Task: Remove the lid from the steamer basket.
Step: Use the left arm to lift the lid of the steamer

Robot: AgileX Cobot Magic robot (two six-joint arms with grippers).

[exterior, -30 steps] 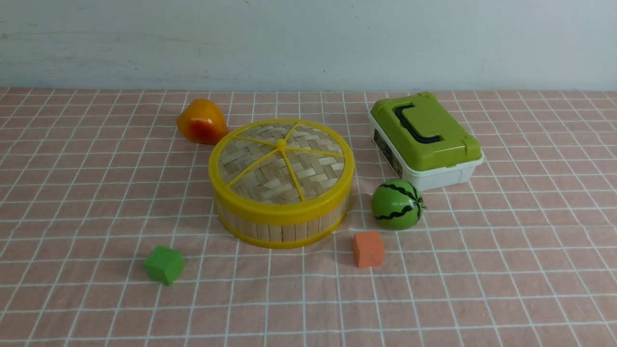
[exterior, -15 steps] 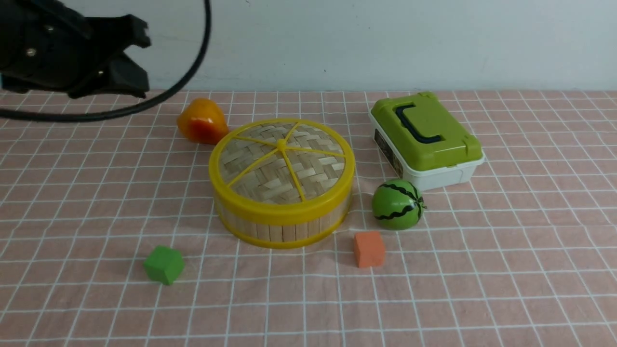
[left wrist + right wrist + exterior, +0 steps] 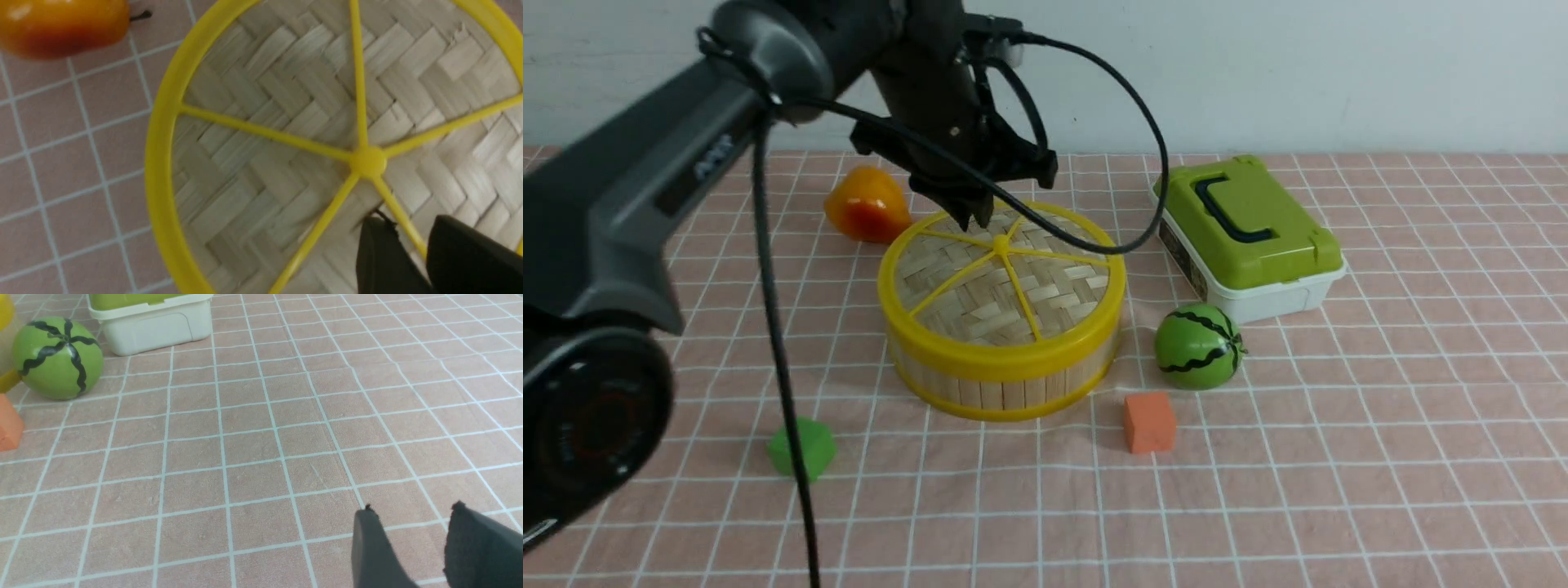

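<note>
The lid (image 3: pixel 1001 278), a woven bamboo disc with a yellow rim, spokes and a centre knob (image 3: pixel 999 242), sits on the steamer basket (image 3: pixel 1005 384) at the middle of the checked cloth. My left gripper (image 3: pixel 976 216) hangs just above the far part of the lid, close behind the knob. In the left wrist view the lid (image 3: pixel 261 171) fills the middle and right of the frame. The left gripper (image 3: pixel 408 222) has its jaws a little apart over a yellow spoke near the knob (image 3: pixel 367 161), holding nothing. My right gripper (image 3: pixel 412 508) is open and empty over bare cloth, out of the front view.
An orange-yellow toy fruit (image 3: pixel 864 204) lies behind the basket on the left. A white box with a green lid (image 3: pixel 1245 233) stands at the right. A toy watermelon (image 3: pixel 1197 346) and an orange cube (image 3: pixel 1149 421) lie right of the basket, a green cube (image 3: pixel 800 447) at front left.
My left arm has swung in from the upper left and come down over the lid; one second ago no arm was in view. The objects have not moved.
</note>
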